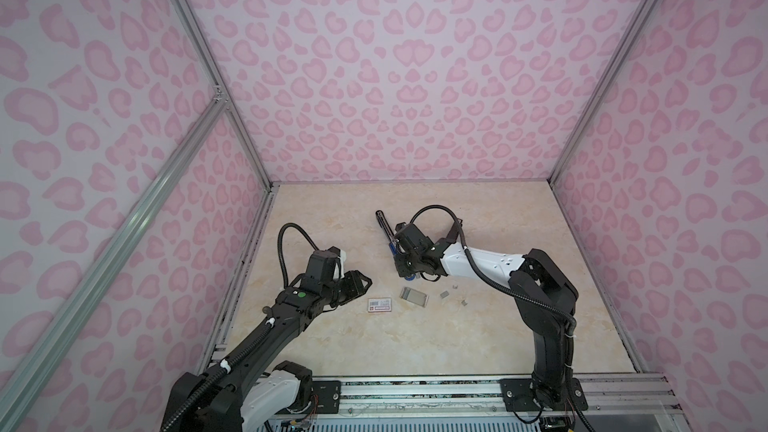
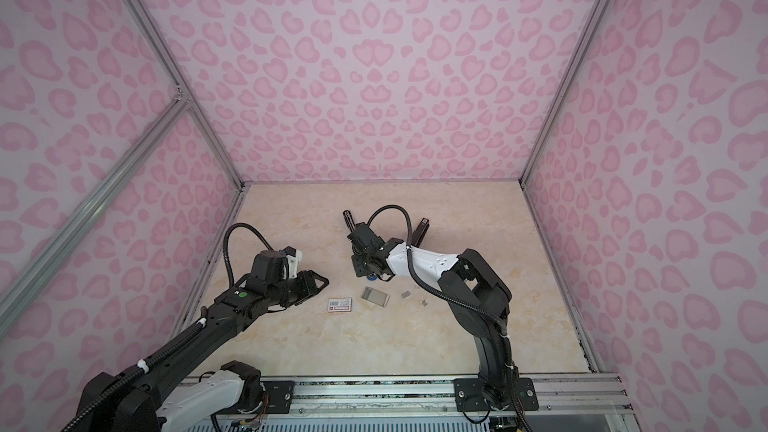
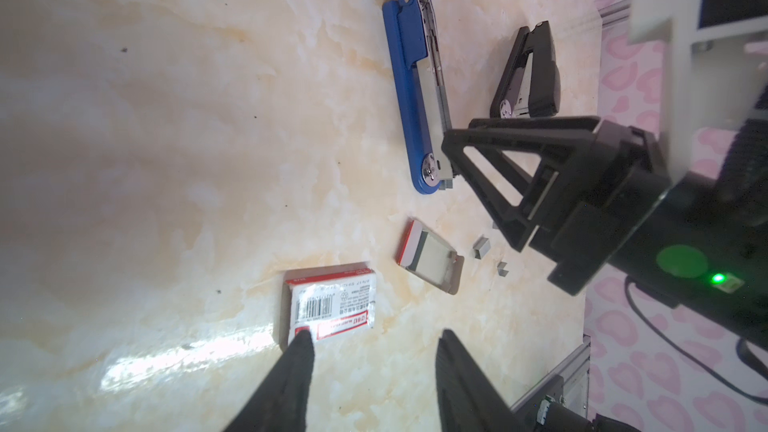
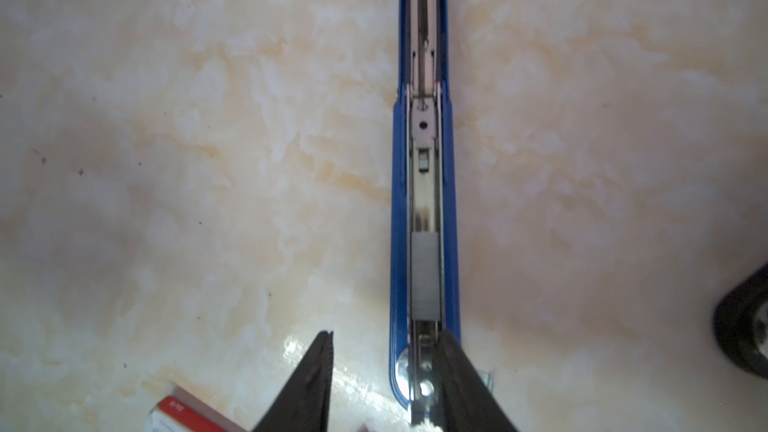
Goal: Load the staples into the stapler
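The blue stapler lies opened flat on the marble table, also seen in both top views and the left wrist view. A grey strip of staples sits in its metal channel. My right gripper hovers open over the stapler's front end, one finger above the stapler's edge. Loose staples lie on the table. My left gripper is open and empty, near the box sleeve.
A white-and-red box sleeve lies flat, with an opened inner tray beside it. A black stapler lies behind the right arm. Pink patterned walls enclose the table.
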Motion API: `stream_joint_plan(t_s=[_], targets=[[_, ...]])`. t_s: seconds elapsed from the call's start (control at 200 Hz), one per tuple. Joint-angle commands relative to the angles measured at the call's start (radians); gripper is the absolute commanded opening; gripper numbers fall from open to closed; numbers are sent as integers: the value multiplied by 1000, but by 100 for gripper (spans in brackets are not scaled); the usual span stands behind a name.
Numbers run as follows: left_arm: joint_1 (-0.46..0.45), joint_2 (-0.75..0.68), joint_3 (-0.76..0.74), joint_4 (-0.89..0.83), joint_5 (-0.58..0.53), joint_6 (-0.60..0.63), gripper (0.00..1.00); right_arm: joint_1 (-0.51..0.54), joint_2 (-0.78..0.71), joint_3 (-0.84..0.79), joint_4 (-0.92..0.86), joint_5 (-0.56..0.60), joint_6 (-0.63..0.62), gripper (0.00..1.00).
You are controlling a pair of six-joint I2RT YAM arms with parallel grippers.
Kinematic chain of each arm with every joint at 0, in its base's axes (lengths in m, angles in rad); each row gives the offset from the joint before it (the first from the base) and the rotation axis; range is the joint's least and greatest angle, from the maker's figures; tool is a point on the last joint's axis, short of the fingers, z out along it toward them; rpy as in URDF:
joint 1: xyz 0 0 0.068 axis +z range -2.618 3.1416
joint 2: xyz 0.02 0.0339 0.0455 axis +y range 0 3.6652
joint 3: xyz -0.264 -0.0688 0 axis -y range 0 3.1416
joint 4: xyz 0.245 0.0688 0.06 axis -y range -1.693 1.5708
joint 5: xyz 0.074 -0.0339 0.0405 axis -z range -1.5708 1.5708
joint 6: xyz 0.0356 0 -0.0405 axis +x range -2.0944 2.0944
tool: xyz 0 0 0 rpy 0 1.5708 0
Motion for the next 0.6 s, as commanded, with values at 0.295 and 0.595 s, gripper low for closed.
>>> stream_joint_plan(t_s=[0.295, 0.595], targets=[[1, 11, 13, 20, -4, -2, 51, -38, 171, 204, -68, -30, -47, 43], [1, 31, 19, 23, -2, 5, 51, -39, 202, 218, -87, -53, -50, 38]])
